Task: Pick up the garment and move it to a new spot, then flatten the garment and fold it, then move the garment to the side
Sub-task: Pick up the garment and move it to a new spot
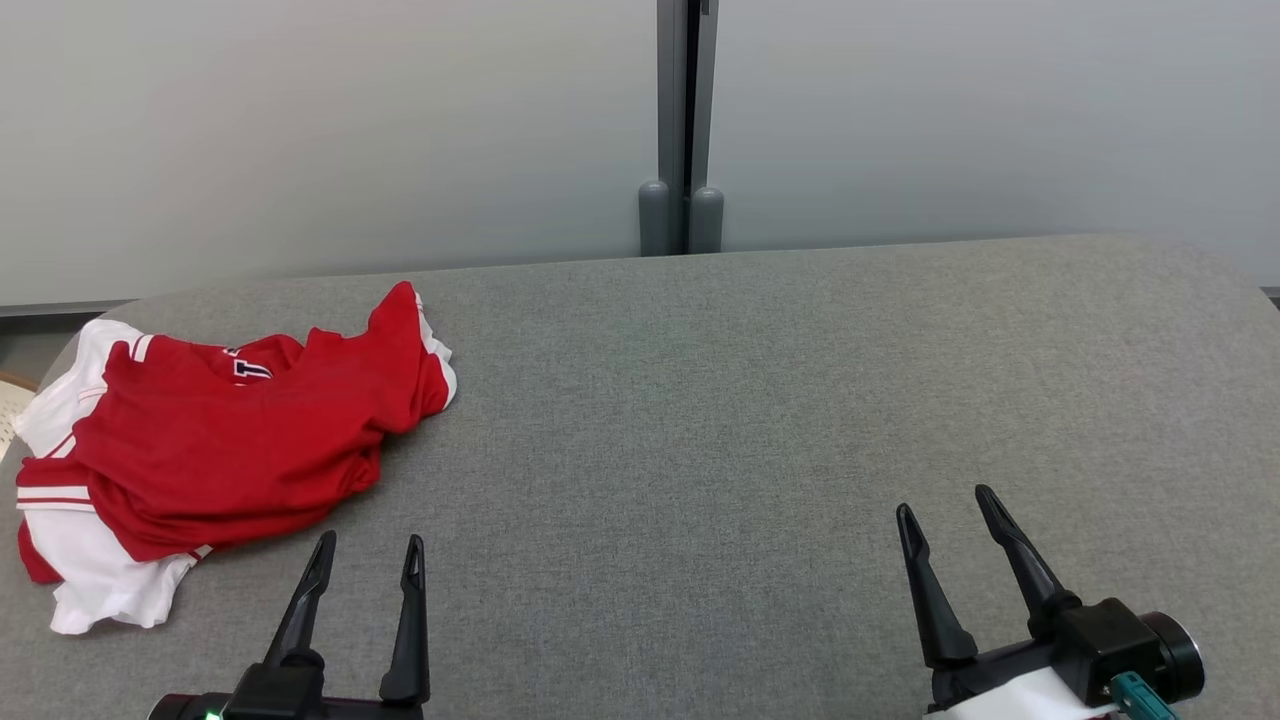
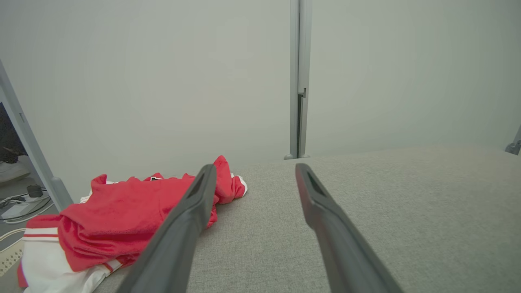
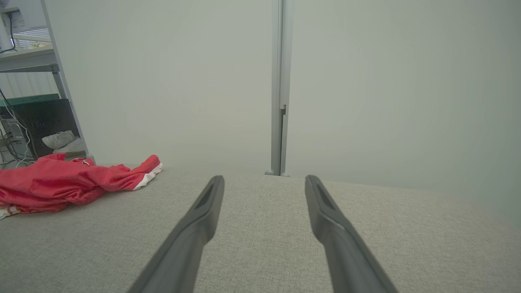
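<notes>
- Red-and-white garment (image 1: 220,450) in a crumpled heap on the left part of the grey fabric-covered table (image 1: 700,400), close to its rounded far-left corner.
- Mostly red on top, with white striped parts spilling out at the left and near sides.
- Small dark-and-white collar marking toward the far side of the heap.
- One red point sticking up at the heap's far right, white trim just beside it.
- Lies loose, touched by neither tool, and reaches the table's left edge; cannot tell whether any cloth hangs over it.
- Left gripper (image 1: 369,545) just to the near right of the heap, close to its near hem but apart from it.
- Two long dark fingers spread wide: released, nothing between them, pointing toward the far edge.
- In the left wrist view, left finger overlapping the red cloth in the picture only, with bare grey fabric between the fingers.
- Right gripper (image 1: 945,503) well apart from the garment, over the right part of the table.
- Fingers likewise spread: released, empty, leaning a little toward the left.
- Behind the table, pale grey wall panels (image 1: 300,130) meeting at a darker upright post (image 1: 683,100).
- Two rounded grey caps (image 1: 680,218) at the post's base, just past the far edge.
- Off the table's left side, a metal shelf (image 3: 24,59) with pale shoes (image 3: 61,139) low down, and cables (image 2: 24,199) on the floor.
</notes>
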You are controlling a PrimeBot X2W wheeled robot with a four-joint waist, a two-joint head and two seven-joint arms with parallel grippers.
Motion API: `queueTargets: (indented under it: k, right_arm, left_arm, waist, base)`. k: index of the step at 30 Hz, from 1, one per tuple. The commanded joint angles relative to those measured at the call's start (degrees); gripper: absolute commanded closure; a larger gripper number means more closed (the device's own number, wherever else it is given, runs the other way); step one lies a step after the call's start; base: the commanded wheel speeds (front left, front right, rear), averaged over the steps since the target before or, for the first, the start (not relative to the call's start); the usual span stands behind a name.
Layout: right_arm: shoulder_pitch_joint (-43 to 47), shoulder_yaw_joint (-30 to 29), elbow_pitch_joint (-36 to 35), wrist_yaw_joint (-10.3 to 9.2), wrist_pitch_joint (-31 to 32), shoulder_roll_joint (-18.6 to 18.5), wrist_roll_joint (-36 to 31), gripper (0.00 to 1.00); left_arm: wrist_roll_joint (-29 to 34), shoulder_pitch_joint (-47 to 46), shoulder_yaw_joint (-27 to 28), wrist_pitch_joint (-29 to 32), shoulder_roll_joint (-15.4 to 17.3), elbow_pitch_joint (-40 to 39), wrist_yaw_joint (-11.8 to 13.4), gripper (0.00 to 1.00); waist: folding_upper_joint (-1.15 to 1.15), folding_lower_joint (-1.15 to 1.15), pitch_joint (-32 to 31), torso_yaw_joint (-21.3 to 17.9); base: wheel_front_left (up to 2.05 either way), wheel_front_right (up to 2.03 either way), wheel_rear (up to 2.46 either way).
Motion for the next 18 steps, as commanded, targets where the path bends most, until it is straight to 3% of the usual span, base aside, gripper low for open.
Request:
queueTargets:
  k: [1, 18]
  right_arm:
    - [0.43, 0.09, 0.07, -0.02, -0.33, -0.28, -0.35, 0.00]
    - [0.77, -0.09, 0.31, -0.02, -0.33, -0.27, -0.19, 0.00]
  left_arm:
    - [0.03, 0.56, -0.01, -0.11, 0.25, -0.14, 0.10, 0.00]
    - [0.15, -0.22, -0.63, -0.11, 0.26, 0.49, 0.40, 0.00]
  waist:
    - [0.00, 0.00, 0.04, 0.05]
    - [0.00, 0.00, 0.44, 1.18]
  base:
    - [0.00, 0.00, 0.00]
    - [0.00, 0.00, 0.00]
